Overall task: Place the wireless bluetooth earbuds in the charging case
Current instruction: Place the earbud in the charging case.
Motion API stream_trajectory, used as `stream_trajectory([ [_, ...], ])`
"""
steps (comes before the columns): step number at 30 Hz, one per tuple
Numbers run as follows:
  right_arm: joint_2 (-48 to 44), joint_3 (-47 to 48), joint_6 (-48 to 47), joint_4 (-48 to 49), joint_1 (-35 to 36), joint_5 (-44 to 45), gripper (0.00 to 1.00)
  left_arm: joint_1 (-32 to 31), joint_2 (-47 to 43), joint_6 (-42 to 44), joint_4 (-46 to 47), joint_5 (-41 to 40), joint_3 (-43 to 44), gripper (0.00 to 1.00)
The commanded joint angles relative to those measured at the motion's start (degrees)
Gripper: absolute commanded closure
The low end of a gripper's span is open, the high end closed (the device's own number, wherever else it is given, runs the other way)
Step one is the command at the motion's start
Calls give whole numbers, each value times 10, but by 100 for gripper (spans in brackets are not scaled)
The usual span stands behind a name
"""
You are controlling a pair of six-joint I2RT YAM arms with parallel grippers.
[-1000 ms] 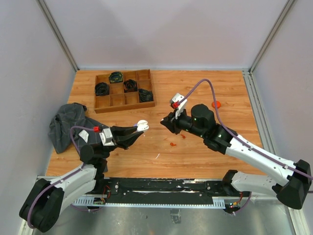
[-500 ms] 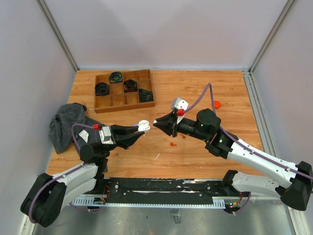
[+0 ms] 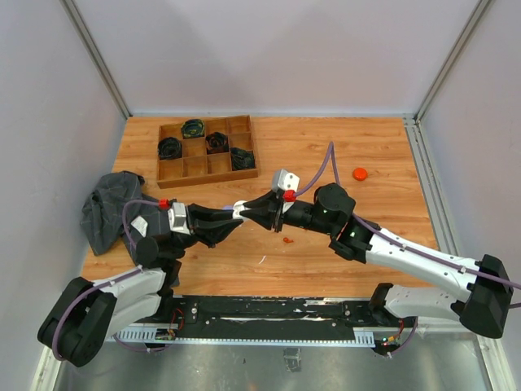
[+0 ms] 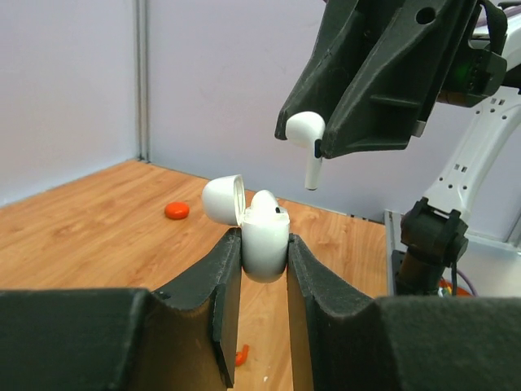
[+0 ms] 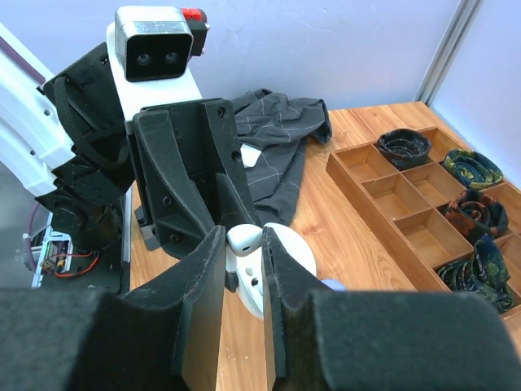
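My left gripper (image 4: 264, 248) is shut on a white charging case (image 4: 265, 238), held upright above the table with its lid (image 4: 223, 199) flipped open to the left. My right gripper (image 5: 244, 244) is shut on a white stemmed earbud (image 5: 244, 238). In the left wrist view the earbud (image 4: 303, 130) hangs stem down, just above and right of the case's mouth, not touching it. In the top view both grippers meet at the table's middle, around the case (image 3: 240, 208). No orange-red or lavender earbud is held.
A small orange-red piece (image 3: 286, 240) lies on the wood below the grippers. An orange puck (image 3: 359, 173) sits at the right. A wooden divided tray (image 3: 207, 150) with dark rolled items stands at the back left. A grey cloth (image 3: 110, 208) lies at the left edge.
My right gripper has moved left with the earbud until it is right over the open case. My left gripper has kept the case in nearly the same place.
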Motion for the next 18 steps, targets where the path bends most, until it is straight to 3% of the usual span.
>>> stream_trajectory([
  [1,10,20,-21,45,14,-8,89,4,13,-25,106,7,12,100],
  [18,18,-2,-37,53,17,35,89,4,6,-42,139,16,7,100],
])
